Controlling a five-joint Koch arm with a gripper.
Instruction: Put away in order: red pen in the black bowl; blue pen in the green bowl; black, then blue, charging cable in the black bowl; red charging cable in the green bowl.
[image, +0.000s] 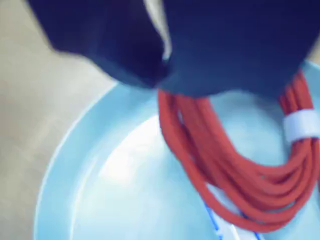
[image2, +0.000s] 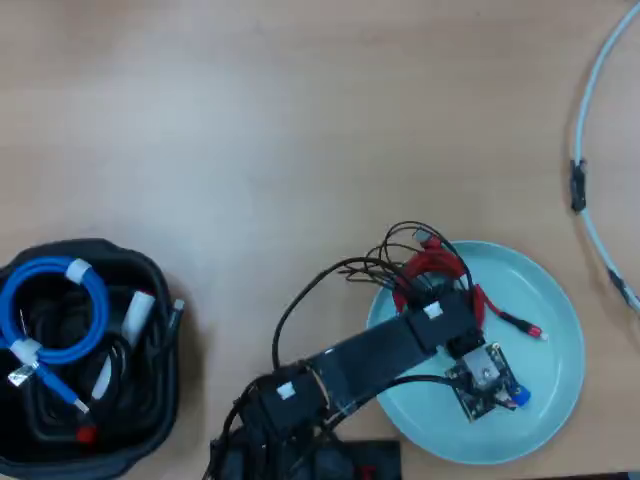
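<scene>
My gripper fills the top of the wrist view as a dark blur, its jaws meeting on the red charging cable. The coil, with its white tie, hangs below the jaws over the green bowl. Under the coil a strip of the blue pen shows on the bowl's floor. In the overhead view the gripper and red charging cable are over the upper-left part of the green bowl; the blue pen's tip shows beside the wrist camera. The black bowl at the lower left holds the blue cable, a black cable and the red pen.
A pale cable curves down the table's right edge in the overhead view. The arm's base and loose black wires lie between the two bowls. Bare wooden table spans the upper half.
</scene>
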